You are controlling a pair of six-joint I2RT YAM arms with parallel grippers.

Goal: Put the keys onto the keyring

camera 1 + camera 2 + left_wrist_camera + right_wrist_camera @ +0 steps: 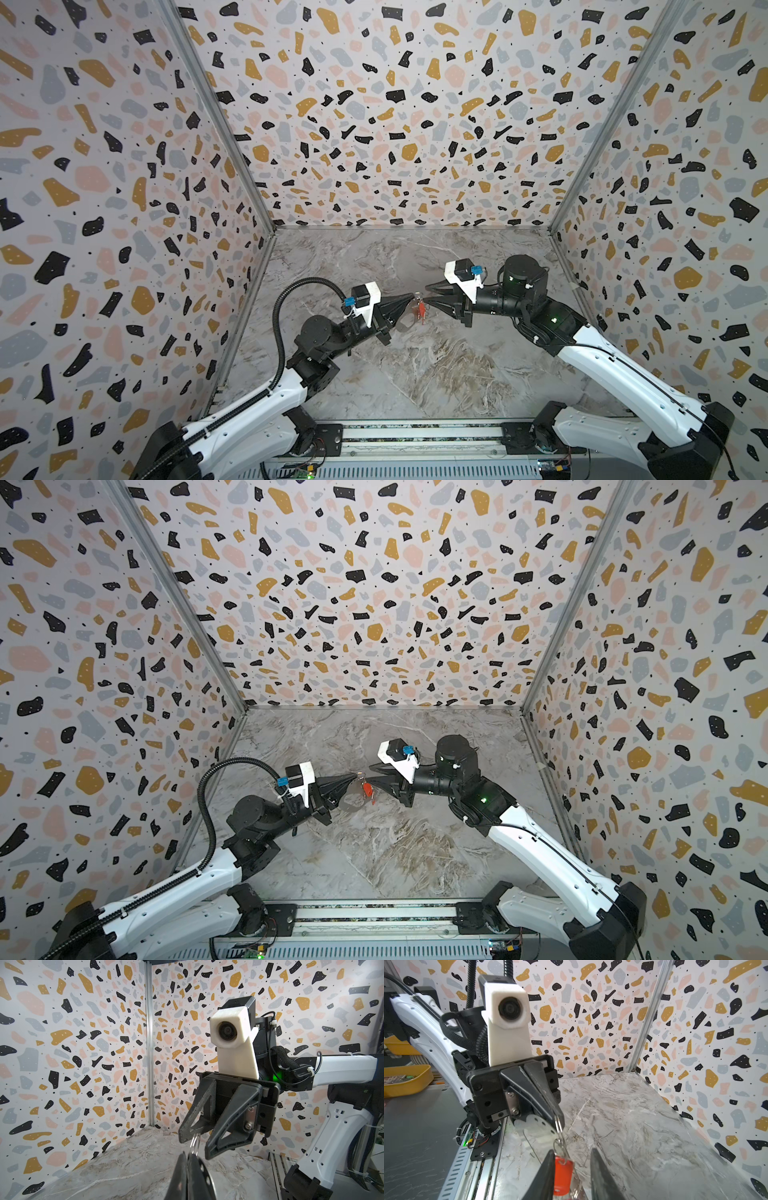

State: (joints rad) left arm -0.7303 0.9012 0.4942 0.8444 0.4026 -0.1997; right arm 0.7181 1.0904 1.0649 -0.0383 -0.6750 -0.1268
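Keyring (536, 1126) pinched in closed left gripper (557, 1119); red-tagged key (563, 1169) hanging at spread right gripper (571, 1151) tips

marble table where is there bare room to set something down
Crowded mid-table, where the left gripper and right gripper meet at the keys and keyring. Bare: the marble table from there to the front rail, and the strip along the back wall.

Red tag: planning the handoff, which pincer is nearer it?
Right. The right pincer is open around the tag; the left pincer clamps the wire ring above it.
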